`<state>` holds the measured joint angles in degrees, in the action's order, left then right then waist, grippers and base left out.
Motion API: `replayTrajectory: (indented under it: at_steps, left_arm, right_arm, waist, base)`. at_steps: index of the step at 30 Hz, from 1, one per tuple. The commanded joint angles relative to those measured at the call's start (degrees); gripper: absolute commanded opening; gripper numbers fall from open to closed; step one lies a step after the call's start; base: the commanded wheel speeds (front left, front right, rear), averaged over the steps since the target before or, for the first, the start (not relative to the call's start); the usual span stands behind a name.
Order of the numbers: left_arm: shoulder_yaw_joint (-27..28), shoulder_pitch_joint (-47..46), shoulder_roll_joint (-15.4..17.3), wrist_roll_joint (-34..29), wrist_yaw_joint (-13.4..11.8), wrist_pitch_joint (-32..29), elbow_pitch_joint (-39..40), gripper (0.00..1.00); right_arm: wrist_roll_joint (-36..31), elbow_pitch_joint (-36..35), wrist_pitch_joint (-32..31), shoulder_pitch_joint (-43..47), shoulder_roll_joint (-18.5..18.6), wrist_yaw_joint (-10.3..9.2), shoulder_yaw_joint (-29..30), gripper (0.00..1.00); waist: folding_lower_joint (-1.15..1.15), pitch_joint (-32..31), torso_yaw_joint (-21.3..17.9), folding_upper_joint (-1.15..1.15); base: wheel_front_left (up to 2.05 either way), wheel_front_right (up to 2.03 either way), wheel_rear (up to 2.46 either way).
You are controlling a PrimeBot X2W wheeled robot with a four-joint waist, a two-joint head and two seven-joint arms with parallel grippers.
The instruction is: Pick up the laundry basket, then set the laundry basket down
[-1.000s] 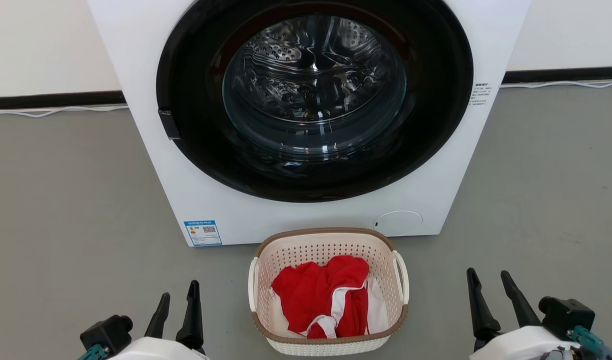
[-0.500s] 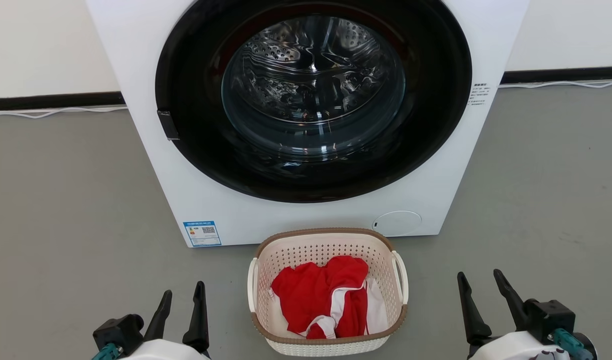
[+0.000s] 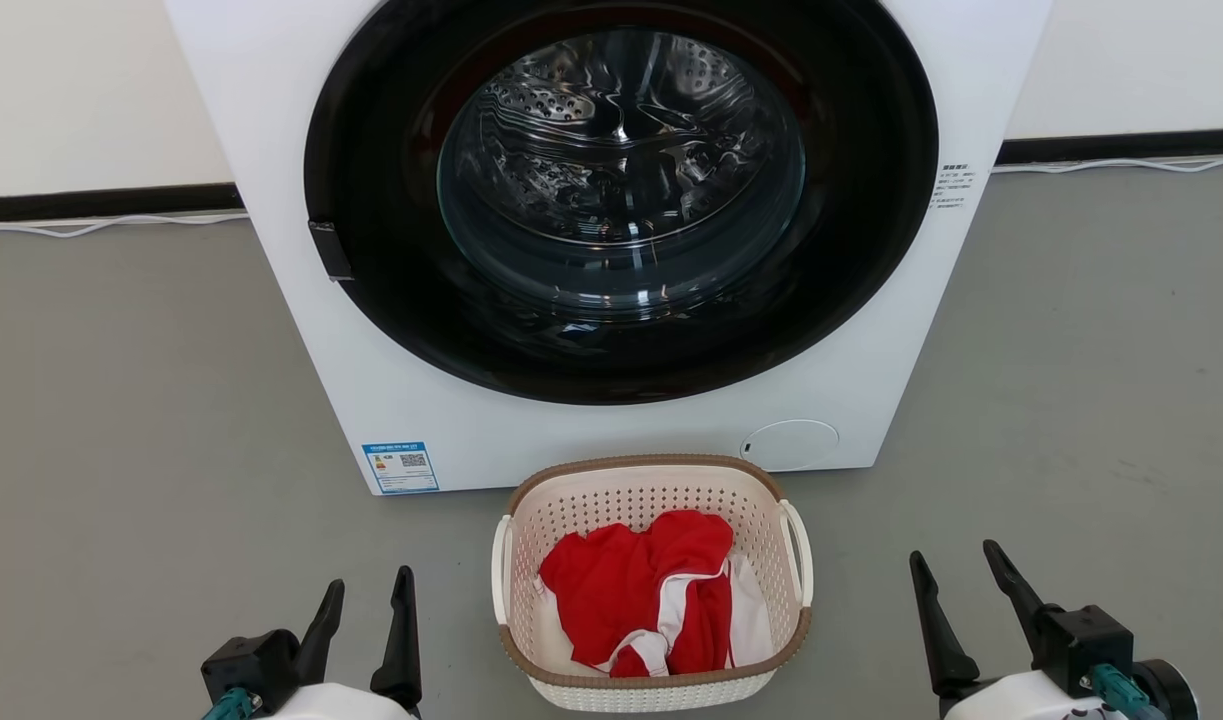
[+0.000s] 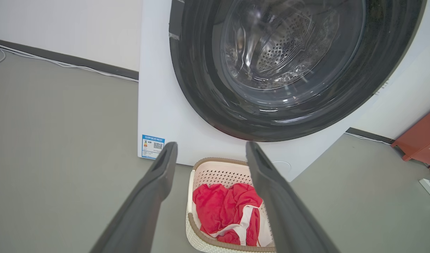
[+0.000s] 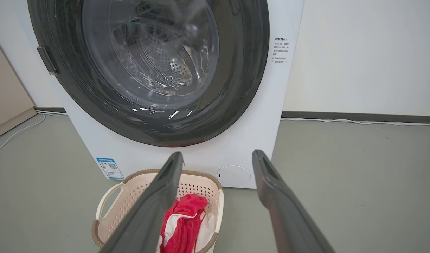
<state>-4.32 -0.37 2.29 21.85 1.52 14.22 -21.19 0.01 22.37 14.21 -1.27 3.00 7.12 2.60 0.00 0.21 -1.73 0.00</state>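
- I see the laundry basket [image 3: 631, 497] on the floor [image 3: 121, 400], between my left jaws and right jaws, both spread and empty.
- Beyond them, the washing machine [image 3: 851, 400] carries a blue QR label [image 3: 400, 467]; print unreadable.

Laundry basket [image 3: 661, 692] before washing machine [image 3: 571, 440], perhaps touching; clothes [image 3: 631, 590] inside.

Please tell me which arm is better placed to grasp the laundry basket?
Left, marginally: the open left gripper stands slightly nearer the laundry basket than the open right gripper; both flank it without touching.
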Motion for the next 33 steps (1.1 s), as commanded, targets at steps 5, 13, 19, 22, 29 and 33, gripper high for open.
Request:
replayTrajectory:
  at_steps: [5,13,19,22,29,33]
  left_arm:
    - [1.4,-1.9,0.6,-0.3,0.1,0.8,1.1,1.0]
    - [1.0,-2.3,0.6,-0.3,0.4,0.8,0.7,1.0]
    - [0.2,-4.9,0.6,-0.5,0.8,0.8,-0.2,1.0]
    - [-0.5,-7.2,0.6,-1.0,1.2,0.8,-1.5,1.0]
    - [-2.3,-13.7,0.6,-1.7,2.0,0.8,-5.1,1.0]
    - [-3.8,-19.0,0.6,-1.2,2.3,0.8,-8.9,1.0]
  right_arm:
    - [-0.4,-1.4,0.8,-1.4,0.2,0.36,-1.1,1.0]
    - [-0.2,-1.2,0.8,-1.7,0.1,0.36,-0.8,1.0]
    - [0.2,1.1,0.8,-4.5,0.0,0.36,-0.1,1.0]
    - [-0.1,3.7,0.8,-7.0,-0.1,0.36,1.2,1.0]
    - [-0.5,10.8,0.6,-14.2,-0.1,0.36,2.2,1.0]
    - [-1.4,15.5,-0.1,-20.1,-0.1,0.36,1.8,1.0]
  waist:
    - [0.0,0.0,-0.1,0.0]
    - [0.0,0.8,0.1,0.0]
    - [0.0,4.4,0.1,0.0]
    - [0.0,7.3,0.0,0.0]
    - [0.0,14.4,0.1,0.0]
    - [0.0,19.6,0.1,0.0]
  base:
    - [0.0,0.0,0.0]
    - [0.0,0.0,0.0]
    - [0.0,0.0,0.0]
    - [0.0,0.0,0.0]
    - [0.0,0.0,0.0]
    - [0.0,0.0,0.0]
